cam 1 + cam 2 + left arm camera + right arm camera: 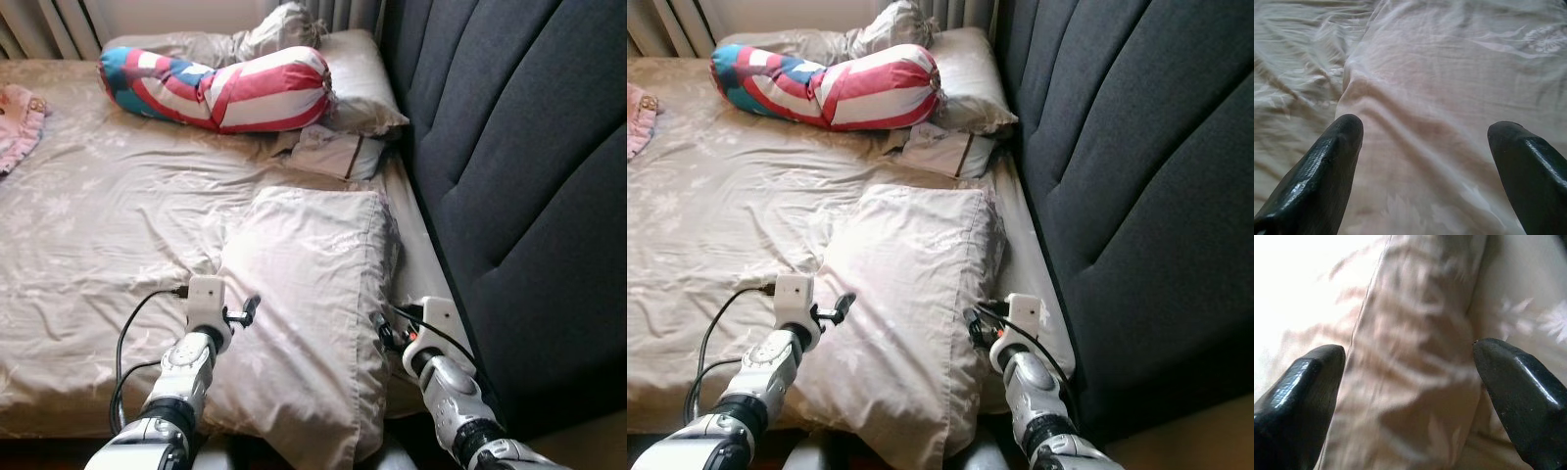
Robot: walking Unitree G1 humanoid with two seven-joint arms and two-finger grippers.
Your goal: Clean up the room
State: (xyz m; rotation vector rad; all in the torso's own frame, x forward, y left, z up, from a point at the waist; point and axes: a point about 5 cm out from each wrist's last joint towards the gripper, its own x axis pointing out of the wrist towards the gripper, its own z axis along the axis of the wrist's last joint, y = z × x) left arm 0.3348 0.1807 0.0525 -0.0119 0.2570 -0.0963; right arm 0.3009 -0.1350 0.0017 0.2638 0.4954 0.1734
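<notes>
Left end effector [1425, 161]: fingers standing apart over the pale beige floral fabric pillow [309, 294].
Right end effector [1408, 391]: fingers apart, straddling its edge.
Risk: loose cover probably bunching, pillow slipping off the beige-sheeted bed [98, 235].

1. The dark padded headboard [519, 196] walls off the bed's [88, 225] right edge; between it and the beige pillow [313, 294] runs just a narrow strip of mattress, where the right pincer [384, 333] sits, fingers spread either side of the pillow's edge.
2. The pillow blocks the near middle; the left pincer [250, 307] is at its left edge, fingers apart.
3. Left of the pillow, rumpled sheet lies open.
4. Farther up, a striped bolster [220, 86], a second pillow [358, 83] and a folded cloth [328, 152] crowd the head corner.
5. A pink garment [18, 127] lies at the far left edge.
</notes>
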